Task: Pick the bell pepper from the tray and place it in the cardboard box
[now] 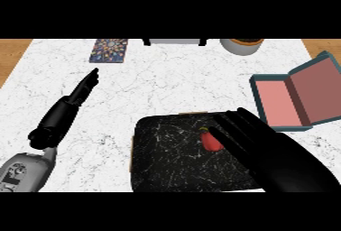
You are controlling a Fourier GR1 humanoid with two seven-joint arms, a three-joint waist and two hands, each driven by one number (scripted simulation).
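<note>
A white marbled bench (166, 85) stretches out under the robot, with strips of brown wood showing at its far left and right corners. Near the front edge sits a black, square tray with pale veining (173, 158), and on it lies a small red bell pepper with a bit of yellowish stem (210, 140), toward the tray's right side. The right hand (266, 149) reaches in from the lower right and lies over the right part of the tray, its black fingers stretched out fairly straight and just beside the pepper, seemingly touching its right side; they are not curled round it. Off to the right, apart from the tray, stands a cardboard box with a teal outside and pink inside (283, 101), its lid flap raised open at the right side. The left hand (83, 90) is out over the bare bench on the left, well away from the tray, fingers held straight and together, pointing away from the robot, holding nothing. Along the far edge I can see a flat patterned rectangle in many colours (109, 49), a grey object partly cut off (174, 42), and a round grey pot with a brown rim (241, 45).
</note>
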